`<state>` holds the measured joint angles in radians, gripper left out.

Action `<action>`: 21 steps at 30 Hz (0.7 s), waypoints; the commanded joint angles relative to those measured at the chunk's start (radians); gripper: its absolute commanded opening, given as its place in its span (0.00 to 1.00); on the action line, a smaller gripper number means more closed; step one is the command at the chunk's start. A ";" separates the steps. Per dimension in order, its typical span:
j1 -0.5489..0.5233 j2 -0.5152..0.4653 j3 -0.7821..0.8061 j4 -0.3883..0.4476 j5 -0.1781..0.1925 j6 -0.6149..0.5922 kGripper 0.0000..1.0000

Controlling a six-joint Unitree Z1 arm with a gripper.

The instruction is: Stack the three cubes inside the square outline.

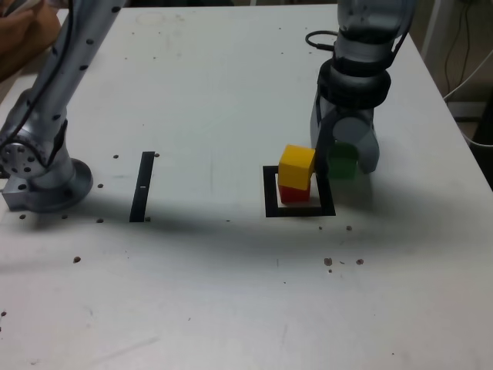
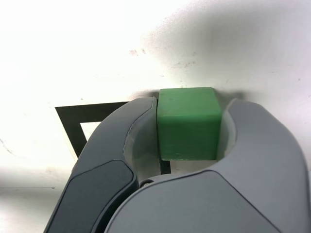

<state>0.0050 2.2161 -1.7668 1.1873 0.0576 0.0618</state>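
Observation:
In the exterior view a yellow cube (image 1: 296, 164) sits slightly askew on a red cube (image 1: 293, 193) inside the black square outline (image 1: 300, 210). Just beyond the outline, toward the exterior view's right, my gripper (image 1: 343, 160) reaches down to the table, shut on the green cube (image 1: 343, 162). The wrist view shows the green cube (image 2: 188, 121) pinched on both sides by the grey jaws of the gripper (image 2: 190, 104). A corner of the square outline (image 2: 92, 112) shows beside it. Whether the green cube rests on the table or hangs just above it, I cannot tell.
A thin black strip (image 1: 142, 186) lies at the exterior view's left, near the arm's base (image 1: 42, 177). A hand (image 1: 23, 35) shows at the top left corner. A black cable (image 1: 317, 38) lies behind the arm. The table's right edge (image 1: 462, 131) is close.

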 commanded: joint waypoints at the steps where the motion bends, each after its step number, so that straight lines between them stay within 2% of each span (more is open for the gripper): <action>1: 0.003 0.002 0.001 -0.001 -0.002 -0.006 0.14; 12: 0.001 -0.019 -0.010 -0.005 -0.004 -0.013 0.13; 21: -0.027 -0.129 -0.018 0.033 0.016 -0.013 0.13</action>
<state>-0.0175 2.1150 -1.7797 1.2073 0.0655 0.0509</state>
